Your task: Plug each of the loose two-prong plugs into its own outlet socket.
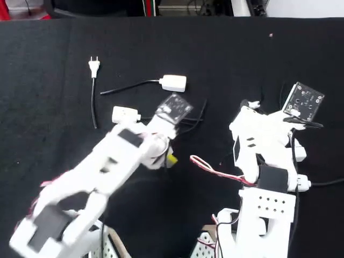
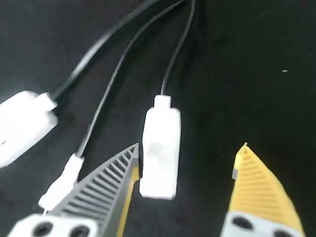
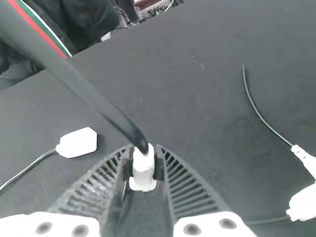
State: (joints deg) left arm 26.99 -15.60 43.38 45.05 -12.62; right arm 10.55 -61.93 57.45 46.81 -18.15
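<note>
In the left wrist view my left gripper (image 2: 190,148) is open low over the black cloth. A white rectangular socket block (image 2: 159,148) on a thin black cable lies between its fingers, close to the grey finger (image 2: 106,185) and well apart from the yellow finger (image 2: 256,185). A second white block (image 2: 22,126) and a small white plug end (image 2: 61,182) lie beside it. My right gripper (image 3: 143,150) is shut on a white plug (image 3: 143,170) with a thick black cable. A loose two-prong plug (image 1: 94,65) lies at the table's far left.
Two white blocks (image 1: 173,83) (image 1: 124,114) lie mid-table, just beyond the left arm (image 1: 107,166). The right arm (image 1: 263,140) stands at the right. Thin cables (image 1: 199,115) cross the cloth between them. Another white block (image 3: 76,142) and a plug end (image 3: 303,205) lie to the right of the right gripper.
</note>
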